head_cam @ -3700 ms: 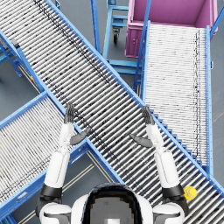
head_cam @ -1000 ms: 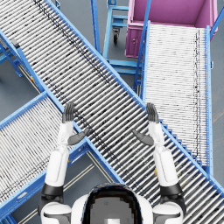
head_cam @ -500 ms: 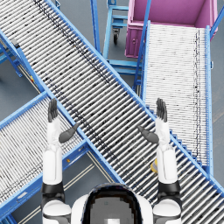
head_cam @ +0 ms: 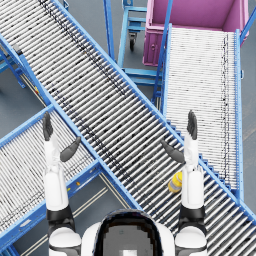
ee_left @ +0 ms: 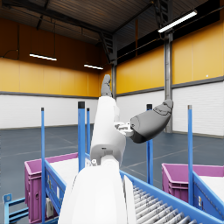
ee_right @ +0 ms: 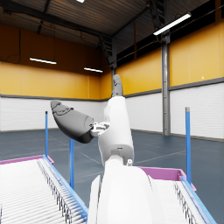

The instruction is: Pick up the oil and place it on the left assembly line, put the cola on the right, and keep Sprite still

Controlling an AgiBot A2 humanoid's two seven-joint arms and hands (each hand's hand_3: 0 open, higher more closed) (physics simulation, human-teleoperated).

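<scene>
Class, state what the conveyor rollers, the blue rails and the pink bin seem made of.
Rollers: likely bare metal, grey with a dull sheen. Blue rails: probably painted metal, flat even colour. Pink bin: looks like plastic, smooth matte walls; the rendering leaves it open.

Yellow oil bottle (head_cam: 174, 183) on diagonal conveyor (head_cam: 100, 95) (partly hidden by right arm (head_cam: 192, 189)).

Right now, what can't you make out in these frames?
- Head view: the yellow object on the main conveyor is mostly in view beside the right forearm. I cannot tell which item it is.
- Head view: the pink bin is cut off by the top edge.
- Both wrist views look out over the rollers at the hall walls, so neither shows the yellow object.
</scene>
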